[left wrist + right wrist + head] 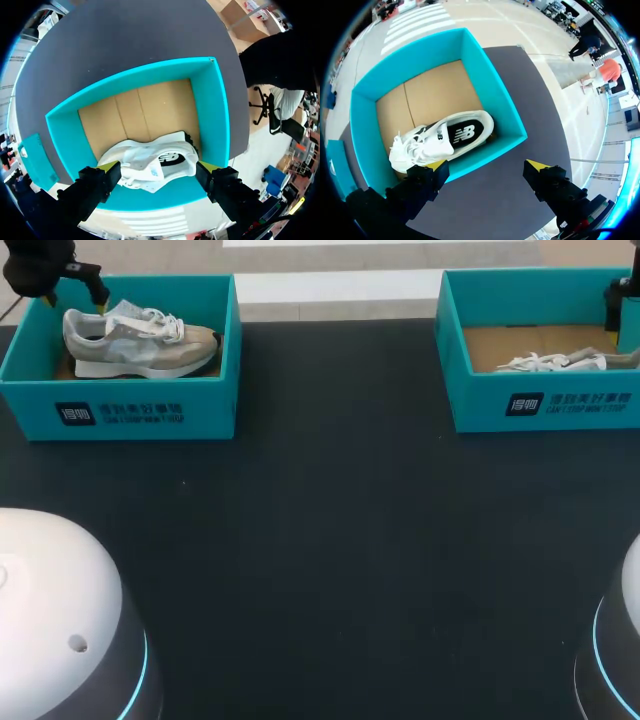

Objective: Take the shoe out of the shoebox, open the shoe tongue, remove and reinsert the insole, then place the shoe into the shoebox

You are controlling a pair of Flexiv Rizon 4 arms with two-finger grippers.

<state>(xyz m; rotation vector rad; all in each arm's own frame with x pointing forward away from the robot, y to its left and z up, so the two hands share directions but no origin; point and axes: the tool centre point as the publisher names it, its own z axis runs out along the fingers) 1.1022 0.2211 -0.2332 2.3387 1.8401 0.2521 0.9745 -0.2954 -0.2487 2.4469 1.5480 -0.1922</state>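
Observation:
A grey and white shoe (140,340) stands on its sole in the teal shoebox (120,405) at the back left. My left gripper (75,295) hangs open above that box's far left end. In the left wrist view the shoe (150,160) lies below and between the spread fingers of the left gripper (159,166), untouched, inside the box (220,115). A second teal shoebox (545,400) at the back right holds a white shoe (555,362). My right arm (618,302) is over its right end. The right gripper (486,165) is open above the box wall (492,95), with the white shoe (445,137) ahead of it.
The dark table (330,540) stretches between the two boxes and toward the front. The white domes of my arm bases (50,620) stand at the front corners.

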